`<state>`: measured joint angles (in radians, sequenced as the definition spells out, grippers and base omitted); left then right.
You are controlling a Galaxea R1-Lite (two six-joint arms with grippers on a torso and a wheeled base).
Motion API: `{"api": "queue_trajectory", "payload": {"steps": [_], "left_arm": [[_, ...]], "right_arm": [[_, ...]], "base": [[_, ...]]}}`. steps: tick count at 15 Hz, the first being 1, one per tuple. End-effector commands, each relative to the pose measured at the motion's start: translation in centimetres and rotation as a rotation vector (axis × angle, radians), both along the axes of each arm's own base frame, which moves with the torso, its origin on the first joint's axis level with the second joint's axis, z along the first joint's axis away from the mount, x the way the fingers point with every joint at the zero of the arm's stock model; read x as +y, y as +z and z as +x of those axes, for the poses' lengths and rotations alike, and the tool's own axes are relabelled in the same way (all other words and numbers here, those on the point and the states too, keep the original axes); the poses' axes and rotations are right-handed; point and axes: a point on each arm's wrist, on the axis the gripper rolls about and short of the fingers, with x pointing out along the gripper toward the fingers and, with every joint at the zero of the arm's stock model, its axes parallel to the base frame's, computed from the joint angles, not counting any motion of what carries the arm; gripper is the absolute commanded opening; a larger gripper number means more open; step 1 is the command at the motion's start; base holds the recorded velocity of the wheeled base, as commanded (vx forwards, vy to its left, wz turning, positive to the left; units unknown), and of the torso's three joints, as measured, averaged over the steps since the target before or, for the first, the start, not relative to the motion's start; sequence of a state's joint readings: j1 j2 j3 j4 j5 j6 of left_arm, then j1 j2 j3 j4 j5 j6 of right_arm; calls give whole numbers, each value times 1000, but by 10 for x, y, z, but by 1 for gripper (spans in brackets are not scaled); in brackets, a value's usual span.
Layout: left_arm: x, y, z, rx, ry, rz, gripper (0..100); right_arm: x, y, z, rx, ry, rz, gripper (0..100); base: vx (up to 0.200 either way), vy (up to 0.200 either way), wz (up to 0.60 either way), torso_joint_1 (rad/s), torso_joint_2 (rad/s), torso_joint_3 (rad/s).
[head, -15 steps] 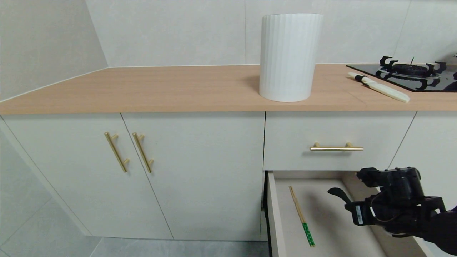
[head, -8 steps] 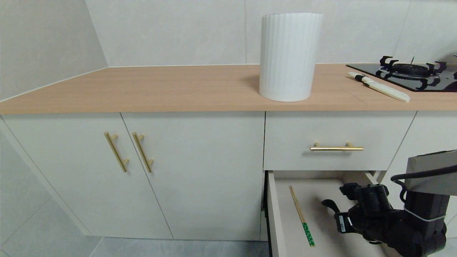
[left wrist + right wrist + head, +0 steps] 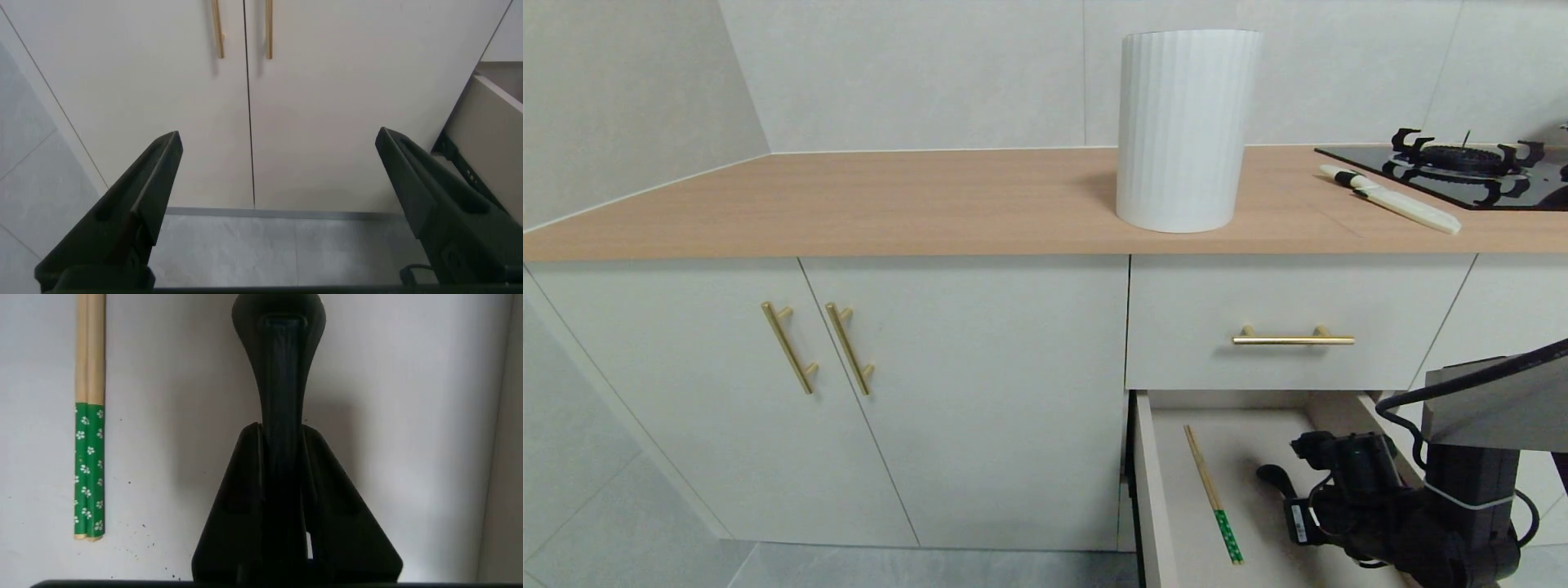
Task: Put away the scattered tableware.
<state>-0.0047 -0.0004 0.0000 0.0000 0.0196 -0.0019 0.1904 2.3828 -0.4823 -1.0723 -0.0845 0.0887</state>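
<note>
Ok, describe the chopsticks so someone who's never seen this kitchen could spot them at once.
Under the wooden countertop, right of the double cabinet doors, the lower drawer stands open. Near its left wall lie the chopsticks: two slim wooden sticks side by side with green flowered ends, unlike the black utensil held in the jaws of the right gripper.

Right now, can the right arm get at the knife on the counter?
Probably not yet: the right gripper sits low in the open drawer, shut on a black utensil, and the knife lies on the countertop beside the stove.
</note>
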Motion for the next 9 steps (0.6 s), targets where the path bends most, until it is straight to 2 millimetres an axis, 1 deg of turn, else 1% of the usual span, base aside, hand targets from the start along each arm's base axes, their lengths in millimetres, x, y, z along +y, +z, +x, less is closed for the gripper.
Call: {"api": "queue_trajectory", "payload": {"steps": [1, 2, 3, 7, 9], "left_arm": [[0, 0, 0, 0, 0, 0, 100], [0, 0, 0, 0, 0, -1, 100], [0, 0, 0, 0, 0, 0, 100], [0, 0, 0, 0, 0, -1, 100], [0, 0, 0, 0, 0, -1, 100]], "right_arm": [[0, 0, 0, 0, 0, 0, 0], [0, 1, 0, -3, 0, 1, 0], [0, 2, 0, -6, 0, 1, 100], [0, 3, -1, -6, -1, 0, 100], [0, 7, -1, -20, -1, 3, 100]], "base": [[0, 0, 0, 0, 0, 0], [0, 0, 0, 0, 0, 0], [0, 0, 0, 0, 0, 0], [0, 0, 0, 0, 0, 0], [0, 0, 0, 0, 0, 0]]}}
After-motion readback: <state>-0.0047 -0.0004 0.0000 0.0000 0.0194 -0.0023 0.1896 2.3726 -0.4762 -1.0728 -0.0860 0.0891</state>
